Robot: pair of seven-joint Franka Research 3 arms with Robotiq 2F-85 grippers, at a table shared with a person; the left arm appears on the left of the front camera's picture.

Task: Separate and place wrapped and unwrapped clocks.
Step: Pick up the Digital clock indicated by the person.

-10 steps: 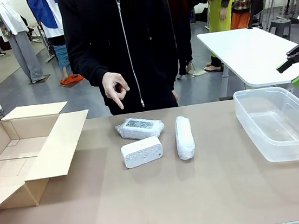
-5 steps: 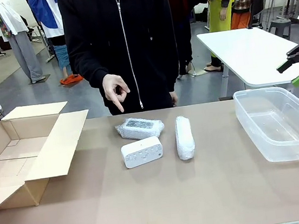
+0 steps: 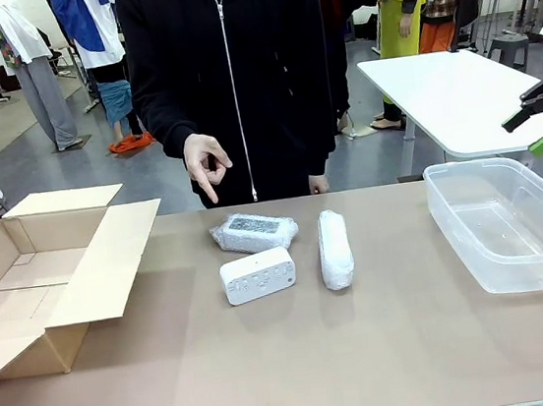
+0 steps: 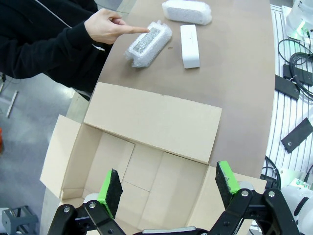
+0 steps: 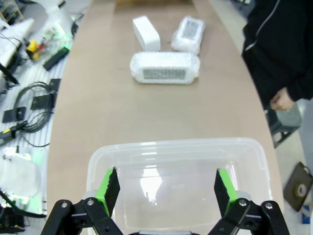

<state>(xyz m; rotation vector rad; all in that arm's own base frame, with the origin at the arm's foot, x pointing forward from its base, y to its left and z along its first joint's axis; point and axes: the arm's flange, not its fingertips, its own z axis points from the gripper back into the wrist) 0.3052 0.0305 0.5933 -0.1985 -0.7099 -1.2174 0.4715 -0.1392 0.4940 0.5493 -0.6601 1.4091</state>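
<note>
At mid-table the bare clock (image 3: 258,275) is found just beside the far wrapped clock (image 3: 254,231), pointed at by the person's hand (image 3: 206,164), and the right wrapped clock (image 3: 335,248); with left gripper (image 4: 167,182) and right gripper (image 5: 165,187) held wide open and empty, the indicated clock is best spanned squarely across its narrow width.

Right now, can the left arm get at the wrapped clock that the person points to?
Probably yes. The left gripper hangs open over the cardboard box, with nothing standing between it and the wrapped clock. The person's hand points close to it, though.
</note>
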